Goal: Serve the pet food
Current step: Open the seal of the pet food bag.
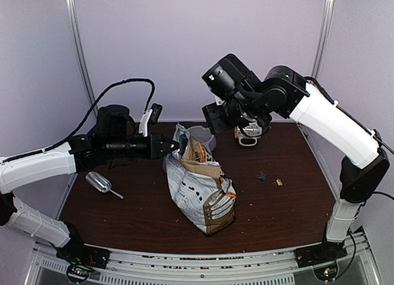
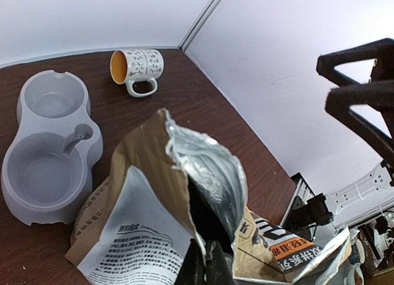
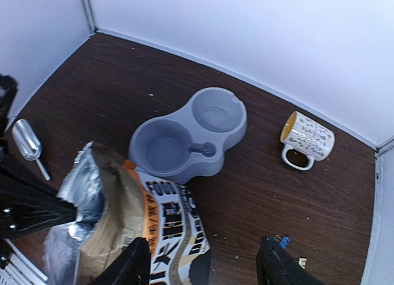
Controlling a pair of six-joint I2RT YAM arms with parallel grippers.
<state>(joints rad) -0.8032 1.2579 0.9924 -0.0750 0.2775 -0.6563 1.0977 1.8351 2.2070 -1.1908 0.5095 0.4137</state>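
No kibble shows; the inside of the bag is dark. The tan, white and black paper bag point(image 1: 200, 186) leans at the table's middle, its foil-lined mouth point(image 2: 209, 168) torn open. My left gripper point(image 1: 171, 144) is shut on the bag's top edge, with its fingers point(image 2: 206, 266) pinching the rim. The grey double bowl point(image 3: 184, 134) stands just behind the bag with both wells empty, and it also shows in the left wrist view point(image 2: 46, 149). My right gripper point(image 3: 206, 269) is open and empty, held high above the bag point(image 3: 141, 223) and the bowl; it also shows in the top view point(image 1: 225, 120).
A patterned mug point(image 1: 249, 136) lies on its side at the back right and also shows in the right wrist view point(image 3: 306, 143). A metal scoop point(image 1: 98, 182) lies at the left. A blue clip point(image 1: 261, 175) and a small scrap point(image 1: 279, 182) lie right of the bag.
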